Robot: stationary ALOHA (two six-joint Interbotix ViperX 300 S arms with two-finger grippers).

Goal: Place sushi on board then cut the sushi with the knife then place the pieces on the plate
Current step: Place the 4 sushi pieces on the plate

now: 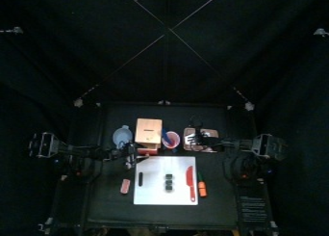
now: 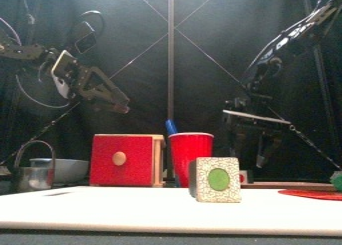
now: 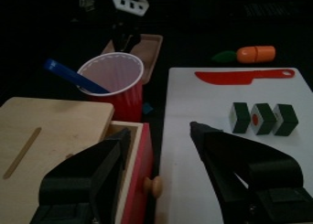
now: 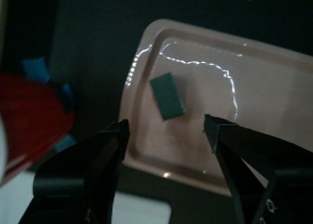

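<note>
Sushi roll [image 1: 167,177], three blocks, lies mid white board [image 1: 148,192], red knife [image 1: 190,180] at its 3 o'clock. Behind, at 11 o'clock, my left gripper [image 3: 156,136] gapes empty over the wooden box [image 3: 49,136]. At 1 o'clock, my right gripper [image 4: 167,123] hangs parted and empty above the pink tray [image 4: 244,81], which bears one piece [image 4: 169,93].

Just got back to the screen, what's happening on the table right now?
The right gripper hangs open and empty over the pink tray, where one dark green sushi piece lies. Three more blocks sit together on the white board near the red knife, which lies loose. The left gripper hovers open above the wooden box, holding nothing. The blue knife stands in the red cup.
</note>
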